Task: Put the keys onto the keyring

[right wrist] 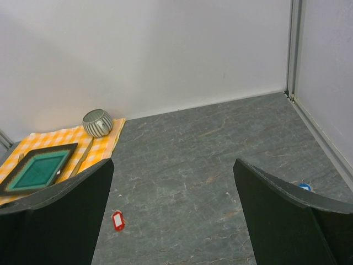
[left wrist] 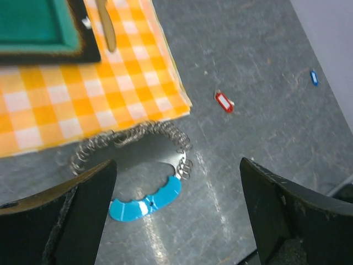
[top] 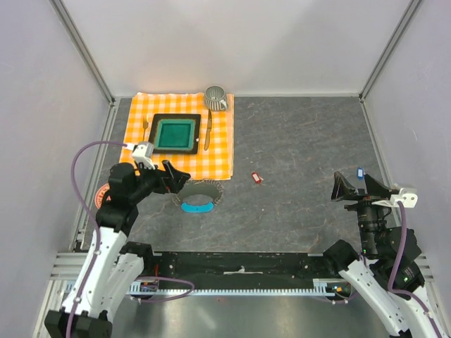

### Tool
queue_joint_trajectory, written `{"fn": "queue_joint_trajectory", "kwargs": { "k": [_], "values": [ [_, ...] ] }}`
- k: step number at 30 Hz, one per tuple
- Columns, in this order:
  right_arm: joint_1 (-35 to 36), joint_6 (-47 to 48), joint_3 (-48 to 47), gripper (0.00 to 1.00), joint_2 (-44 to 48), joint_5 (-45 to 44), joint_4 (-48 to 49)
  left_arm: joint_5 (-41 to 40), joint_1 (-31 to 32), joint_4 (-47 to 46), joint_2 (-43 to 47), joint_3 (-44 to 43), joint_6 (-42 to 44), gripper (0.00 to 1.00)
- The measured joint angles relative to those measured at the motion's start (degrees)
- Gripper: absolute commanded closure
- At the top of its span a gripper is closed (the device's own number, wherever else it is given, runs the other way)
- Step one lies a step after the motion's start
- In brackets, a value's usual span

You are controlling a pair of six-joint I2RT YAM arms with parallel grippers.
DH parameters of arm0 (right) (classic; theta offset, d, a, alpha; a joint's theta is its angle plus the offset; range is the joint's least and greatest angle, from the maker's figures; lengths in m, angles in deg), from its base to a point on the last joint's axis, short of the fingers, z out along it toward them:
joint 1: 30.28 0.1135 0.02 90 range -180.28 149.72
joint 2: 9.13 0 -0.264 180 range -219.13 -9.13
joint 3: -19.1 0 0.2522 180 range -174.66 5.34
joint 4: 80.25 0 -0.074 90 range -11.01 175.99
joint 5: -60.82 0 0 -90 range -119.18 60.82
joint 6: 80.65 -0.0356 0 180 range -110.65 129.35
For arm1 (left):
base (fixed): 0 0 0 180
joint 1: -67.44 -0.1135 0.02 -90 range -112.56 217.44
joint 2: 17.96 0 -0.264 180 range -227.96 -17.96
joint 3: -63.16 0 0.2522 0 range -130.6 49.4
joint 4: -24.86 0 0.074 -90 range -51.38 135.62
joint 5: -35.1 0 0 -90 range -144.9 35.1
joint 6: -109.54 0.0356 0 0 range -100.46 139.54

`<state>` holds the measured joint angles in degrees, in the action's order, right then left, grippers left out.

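Grey and stone-patterned, the table (top: 296, 134) carries everything, with white walls around it. On its left half lies the keyring (left wrist: 160, 130), a large floppy loop of thin metal coil with a light-blue curved strip. It lies flat: its far side touches the near edge of the orange-and-white checked cloth (top: 148, 151), and the strip is turned toward the near edge of the table.

The small red-tagged key (top: 256, 178) lies near the middle of the table, its long axis slanted from far-left to near-right. Which end is the blade I cannot tell. The small blue-tagged key (top: 360, 172) lies near the right edge, its long axis about far-to-near.

The left tool (left wrist: 175, 182) hovers above the keyring, fingers wide apart, holding nothing. The right tool (right wrist: 174, 182), near the blue-tagged key, is also wide apart and empty.

I judge the step is to take the ring. It is better to grip the strip, which seems stiffer than the coil, and to stay off the cloth. For a key, the fingers should close across the tag's short side.
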<state>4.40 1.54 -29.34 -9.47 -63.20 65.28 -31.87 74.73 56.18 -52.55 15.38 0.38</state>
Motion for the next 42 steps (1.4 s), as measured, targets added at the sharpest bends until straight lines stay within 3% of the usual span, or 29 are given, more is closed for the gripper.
{"fn": "queue_joint_trajectory", "kwargs": {
  "k": [3,9,21,26,28,34,42],
  "values": [
    [0.24,-0.11,0.0,0.02,0.0,0.17,-0.02,-0.13,3.5,-0.74,-5.51,0.0,-1.81,0.0],
    [1.31,-0.11,0.0,0.02,0.0,0.2,-0.11,-4.22,18.01,-2.78,-16.7,-0.9,-3.5,0.01],
    [1.92,0.02,0.0,0.02,0.0,0.59,-0.15,-15.3,35.15,-0.59,-35.65,-7.63,0.68,0.03],
    [1.92,0.35,0.0,0.02,0.0,0.74,-0.13,-23.87,39.95,2.56,-42.6,-12.83,4.85,0.08],
    [1.92,0.48,0.02,0.02,0.0,0.74,-0.07,-27.12,41.53,3.69,-45.9,-14.47,6.32,0.21],
    [1.92,0.79,0.02,0.02,0.0,0.79,0.09,-33.22,44.57,7.56,-54.25,-17.18,9.9,0.34],
    [1.92,1.05,0.13,0.02,0.0,0.9,0.5,-37.42,45.35,10.75,-57.64,-18.86,12.59,0.39]
  ]
}}
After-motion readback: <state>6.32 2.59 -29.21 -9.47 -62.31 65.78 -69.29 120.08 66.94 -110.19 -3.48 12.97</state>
